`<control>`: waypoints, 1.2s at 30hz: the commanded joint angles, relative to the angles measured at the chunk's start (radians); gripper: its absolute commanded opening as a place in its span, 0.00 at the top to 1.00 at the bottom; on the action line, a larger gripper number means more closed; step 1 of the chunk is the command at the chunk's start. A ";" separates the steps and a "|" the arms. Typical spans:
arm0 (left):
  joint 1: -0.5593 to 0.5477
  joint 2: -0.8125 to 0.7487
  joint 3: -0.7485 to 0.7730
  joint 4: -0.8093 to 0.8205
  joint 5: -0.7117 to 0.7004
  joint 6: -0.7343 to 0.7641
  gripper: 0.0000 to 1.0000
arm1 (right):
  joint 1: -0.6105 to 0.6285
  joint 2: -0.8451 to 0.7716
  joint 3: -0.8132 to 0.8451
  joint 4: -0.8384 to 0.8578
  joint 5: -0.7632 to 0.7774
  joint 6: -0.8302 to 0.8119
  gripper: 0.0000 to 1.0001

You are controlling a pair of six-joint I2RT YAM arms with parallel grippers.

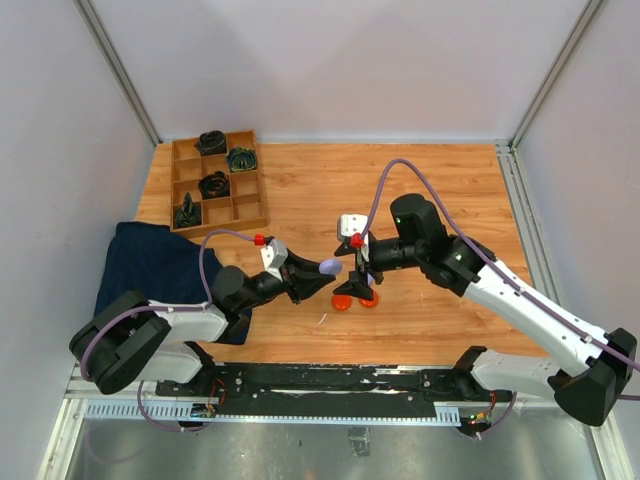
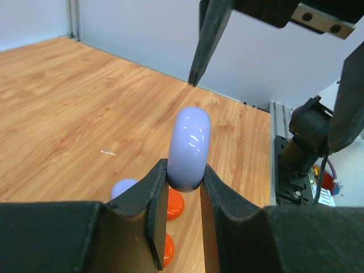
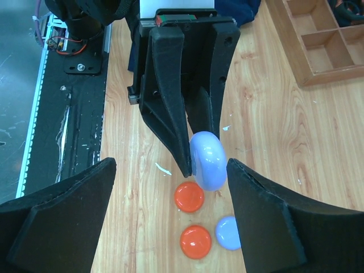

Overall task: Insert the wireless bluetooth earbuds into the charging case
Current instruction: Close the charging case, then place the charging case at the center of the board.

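The glossy lavender rounded plastic case [image 2: 190, 149] is pinched on edge by the left gripper [image 2: 185, 169] above the wooden table [image 1: 440, 200]; the wide-spread right gripper [image 3: 170, 170] should be centred before closing; earbuds cannot be discerned.

Reaching in well above the bench from the left with the left hand [image 1: 322, 272] pinched shut on a lavender disc [image 2: 190, 148] held on edge, and bending in from the right to face it with the right hand [image 1: 360, 276] spread wide, fingertips close by.
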 commanded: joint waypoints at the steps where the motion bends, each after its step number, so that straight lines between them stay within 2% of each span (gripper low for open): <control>1: 0.006 -0.010 0.026 -0.056 -0.030 -0.036 0.98 | -0.006 -0.046 -0.008 -0.015 0.068 0.014 0.19; 6: 0.006 -0.077 0.051 -0.311 -0.085 -0.087 0.96 | -0.006 -0.101 -0.053 -0.014 0.293 0.097 0.18; 11: 0.006 -0.129 0.153 -0.740 -0.196 -0.136 0.94 | -0.005 -0.163 -0.119 -0.002 0.495 0.186 0.17; 16: 0.006 -0.078 0.251 -0.964 -0.224 -0.175 0.92 | -0.006 -0.224 -0.192 0.015 0.636 0.251 0.17; 22: 0.013 0.084 0.371 -1.073 -0.209 -0.249 0.91 | -0.006 -0.287 -0.253 0.023 0.728 0.278 0.16; 30: 0.034 0.283 0.490 -1.135 -0.153 -0.316 0.82 | -0.007 -0.362 -0.301 0.018 0.786 0.272 0.15; 36: 0.046 0.369 0.554 -1.169 -0.108 -0.336 0.75 | -0.007 -0.383 -0.312 0.009 0.783 0.264 0.15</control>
